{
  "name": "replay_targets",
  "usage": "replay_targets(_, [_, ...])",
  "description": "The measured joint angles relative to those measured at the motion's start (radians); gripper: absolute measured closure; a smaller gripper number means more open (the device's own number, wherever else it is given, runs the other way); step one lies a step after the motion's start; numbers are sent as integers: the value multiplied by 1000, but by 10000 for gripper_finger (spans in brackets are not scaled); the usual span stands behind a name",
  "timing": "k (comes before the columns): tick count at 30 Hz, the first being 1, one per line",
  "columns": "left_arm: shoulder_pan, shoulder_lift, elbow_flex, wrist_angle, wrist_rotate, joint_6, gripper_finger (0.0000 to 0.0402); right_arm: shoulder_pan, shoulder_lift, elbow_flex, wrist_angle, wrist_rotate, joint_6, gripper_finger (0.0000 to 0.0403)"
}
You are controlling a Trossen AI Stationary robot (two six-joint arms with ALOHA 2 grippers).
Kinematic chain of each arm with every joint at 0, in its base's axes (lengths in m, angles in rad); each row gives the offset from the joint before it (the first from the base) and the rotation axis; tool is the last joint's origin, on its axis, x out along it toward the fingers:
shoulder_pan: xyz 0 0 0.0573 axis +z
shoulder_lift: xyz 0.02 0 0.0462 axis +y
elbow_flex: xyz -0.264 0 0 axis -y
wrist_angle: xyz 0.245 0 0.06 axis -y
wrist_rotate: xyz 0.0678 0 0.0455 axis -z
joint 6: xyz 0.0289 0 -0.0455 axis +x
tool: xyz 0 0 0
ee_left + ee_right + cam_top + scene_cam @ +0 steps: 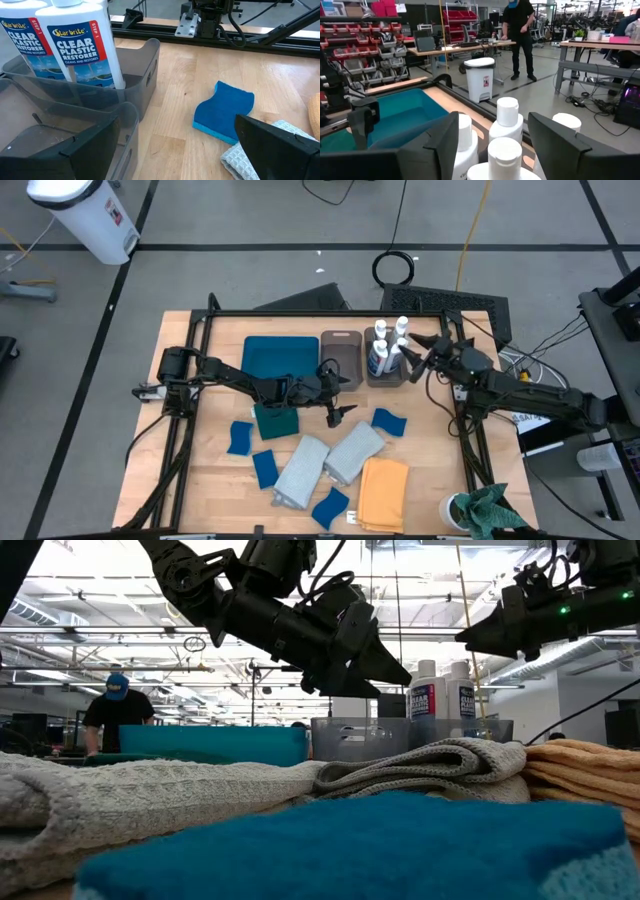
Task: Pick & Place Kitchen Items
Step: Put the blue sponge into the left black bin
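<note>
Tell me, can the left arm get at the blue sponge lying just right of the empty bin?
Probably yes. The left gripper hangs open right beside that blue sponge, which lies alone on bare wood with nothing on top of it.

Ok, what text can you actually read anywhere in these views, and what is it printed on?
"Star brite": brand at the top of the blue label on each white bottle in the grey bin, left wrist view.
"STEP 1": red strip down the label's edge.
"CLEAR PLASTIC RESTORER": large white words on that label.
"CLEANS AND RESTORES": small line beneath.
Label on the white waste bin: too small to read.
Bottle labels in the low view: blurred.
</note>
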Motion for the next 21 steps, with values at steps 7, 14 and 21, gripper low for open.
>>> replay_targets(7, [0, 0, 0, 0, 0, -1, 5, 2, -26, 0, -8, -1, -7, 193])
replay_targets(14, [0, 0, 0, -1, 0, -3, 5, 3, -48, 0, -8, -56, -7, 193])
replay_targets(21, [0, 0, 0, -6, 0, -4, 5, 3, -65, 0, -7, -87, -7, 193])
